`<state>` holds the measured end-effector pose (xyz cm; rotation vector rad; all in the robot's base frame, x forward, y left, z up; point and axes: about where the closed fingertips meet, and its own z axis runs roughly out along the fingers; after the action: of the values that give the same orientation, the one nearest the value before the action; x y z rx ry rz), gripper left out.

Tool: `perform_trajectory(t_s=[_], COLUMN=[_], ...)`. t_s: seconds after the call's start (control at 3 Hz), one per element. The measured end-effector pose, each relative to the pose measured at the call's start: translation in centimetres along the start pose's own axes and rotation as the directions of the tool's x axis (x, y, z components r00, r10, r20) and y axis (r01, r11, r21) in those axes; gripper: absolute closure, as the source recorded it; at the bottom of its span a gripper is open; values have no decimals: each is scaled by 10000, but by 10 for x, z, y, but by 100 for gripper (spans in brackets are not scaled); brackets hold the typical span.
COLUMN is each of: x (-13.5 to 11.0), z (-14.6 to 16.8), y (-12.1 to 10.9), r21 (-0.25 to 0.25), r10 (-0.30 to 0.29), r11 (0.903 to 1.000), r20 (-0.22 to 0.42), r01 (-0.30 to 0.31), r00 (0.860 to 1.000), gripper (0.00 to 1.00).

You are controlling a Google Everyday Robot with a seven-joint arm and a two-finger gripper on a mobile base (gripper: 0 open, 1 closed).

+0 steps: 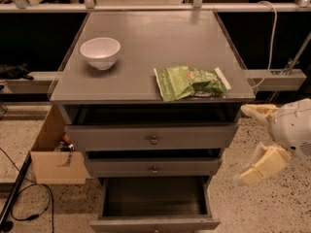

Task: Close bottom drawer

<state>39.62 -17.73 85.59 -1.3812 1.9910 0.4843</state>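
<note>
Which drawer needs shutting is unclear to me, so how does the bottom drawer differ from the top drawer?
The bottom drawer is pulled out, its dark inside showing; the top drawer shows only its front. The bottom drawer looks narrower than the top drawer. Both have flat grey fronts. The gripper hangs open to the right of the cabinet, touching neither.

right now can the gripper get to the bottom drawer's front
Probably yes: the gripper hangs open beside the cabinet's right side, and nothing stands between it and the pulled-out bottom drawer front.
</note>
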Motion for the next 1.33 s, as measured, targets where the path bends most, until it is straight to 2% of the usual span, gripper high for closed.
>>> perform_trajectory(t_s=[0.33,0.67,1.0,1.33], x=[30,80,118,146], z=[34,79,111,141], y=[11,30,39,43], r21=[-146,-365,-506,-813], r10=[726,1481,1715,1736], r11=[9972,9881,9837,9813], r20=[-239,-336,-249,-170], r01=[-730,-1493,-1726,-1744], r00=[9971,9884,9849,9847], gripper=[0,0,0,0])
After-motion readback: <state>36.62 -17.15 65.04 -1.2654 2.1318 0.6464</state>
